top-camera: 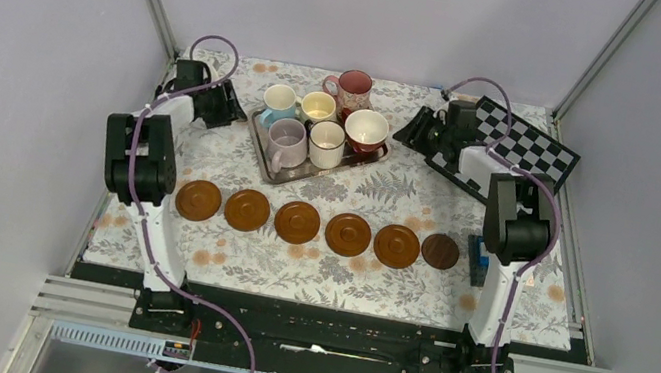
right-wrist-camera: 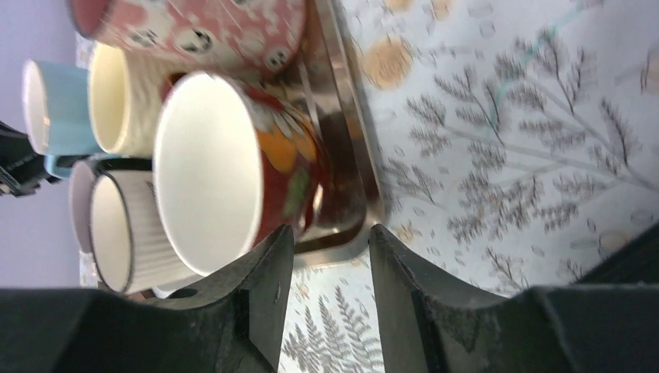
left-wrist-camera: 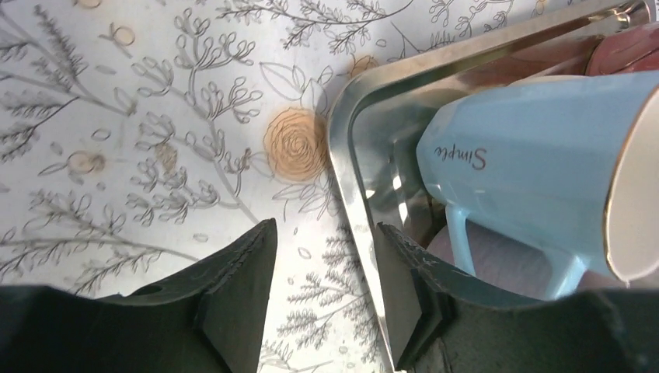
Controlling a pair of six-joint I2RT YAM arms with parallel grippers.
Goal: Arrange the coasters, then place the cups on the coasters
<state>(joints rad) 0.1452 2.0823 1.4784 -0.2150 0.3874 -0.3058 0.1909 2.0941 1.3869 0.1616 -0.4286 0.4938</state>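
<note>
Six brown coasters lie in a row across the cloth, from the leftmost to the darker, smaller one at the right end. The cups stand crowded on a silver tray: light blue, cream, pink, dark red, white, lilac. My left gripper is open beside the tray rim, the light blue cup just to its right. My right gripper is open at the tray's other end, close to the dark red cup. Neither holds anything.
A folded chessboard lies at the back right under the right arm. Blue toy bricks sit right of the darker coaster. Grey walls close in the table on three sides.
</note>
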